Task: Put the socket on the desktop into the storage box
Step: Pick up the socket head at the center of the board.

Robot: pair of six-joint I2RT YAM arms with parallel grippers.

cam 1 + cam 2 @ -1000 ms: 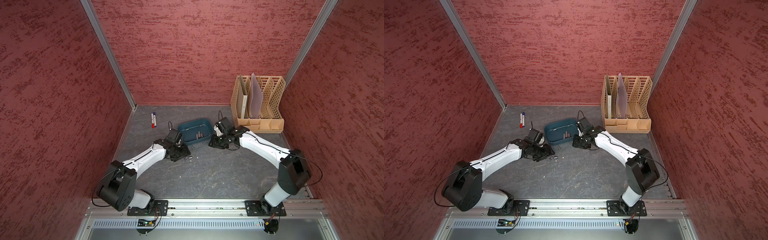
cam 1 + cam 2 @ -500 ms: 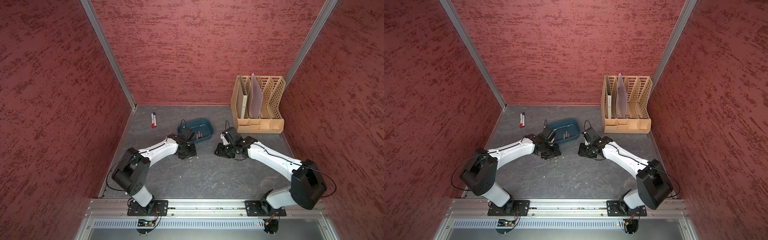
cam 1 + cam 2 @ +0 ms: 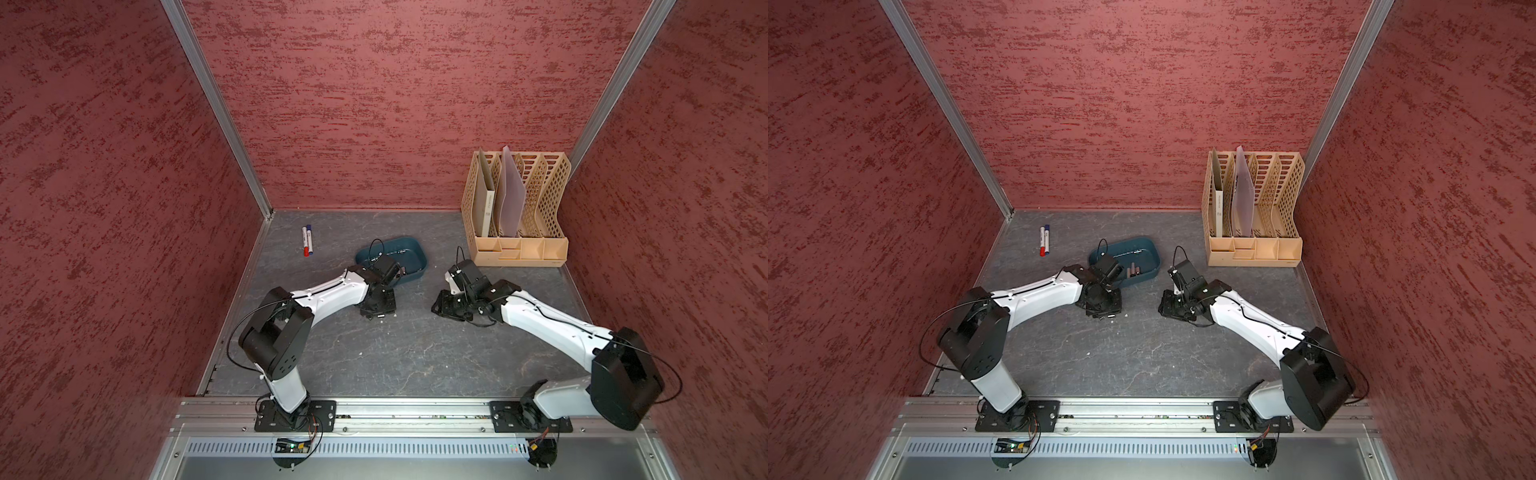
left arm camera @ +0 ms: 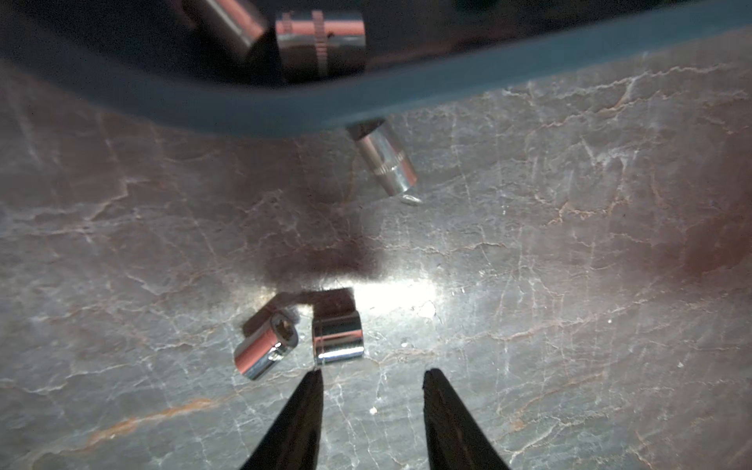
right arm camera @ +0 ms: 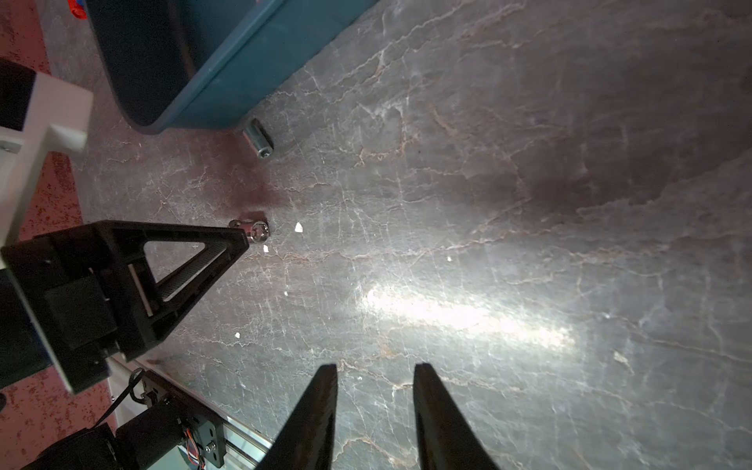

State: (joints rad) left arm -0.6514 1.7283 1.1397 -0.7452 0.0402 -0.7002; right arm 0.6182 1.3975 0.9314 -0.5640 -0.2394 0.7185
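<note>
My left fingers [image 3: 377,311] hang low over the table [image 3: 415,357], beside the near wall of the box [image 3: 1142,279], tips apart with nothing between them. Just ahead of the tips two sockets lie side by side, nearly touching. The slim socket [image 4: 266,350] is on its side, long axis slanting, hex mouth turned away from me toward the box. The stubby socket [image 4: 337,339] sits right at one fingertip [image 4: 307,403]; I cannot tell which way its axis runs. A third socket [image 4: 386,162] lies on its side against the box's outer wall. One end is tucked under the rim, the long axis angles away from the wall, and the open end faces out over the table. More sockets [image 4: 321,40] already rest inside the box. My right fingers [image 3: 441,305] are parted and empty too, low over the table, apart from the sockets
</note>
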